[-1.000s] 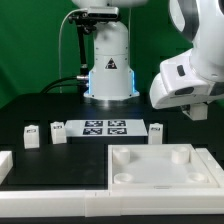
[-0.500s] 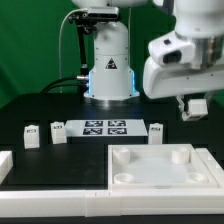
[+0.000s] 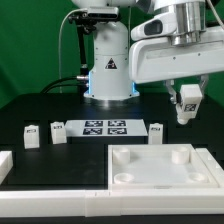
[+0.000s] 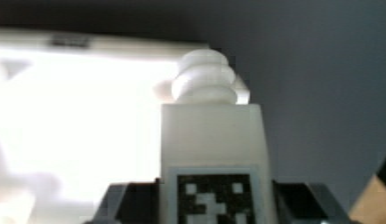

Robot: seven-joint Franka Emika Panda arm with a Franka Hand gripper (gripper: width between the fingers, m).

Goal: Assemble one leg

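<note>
My gripper (image 3: 186, 97) is shut on a white leg (image 3: 187, 106) and holds it in the air at the exterior view's right, above and behind the white tabletop (image 3: 160, 176). In the wrist view the held leg (image 4: 211, 130) fills the middle, its tag face between the dark fingers (image 4: 129, 202) of the gripper (image 4: 216, 207), its rounded screw end pointing away. The tabletop's bright surface (image 4: 65, 110) lies beneath. Three more legs stand on the table: two at the left (image 3: 32, 135) (image 3: 58, 131), one by the marker board's right end (image 3: 156, 133).
The marker board (image 3: 105, 127) lies in the middle in front of the robot base (image 3: 108, 70). A white block (image 3: 5, 165) sits at the left edge and a long white strip (image 3: 60, 205) runs along the front.
The arm has swung toward the exterior view's left and risen. The gripper with the held leg has moved only slightly left and up, still behind the tabletop's right part.
</note>
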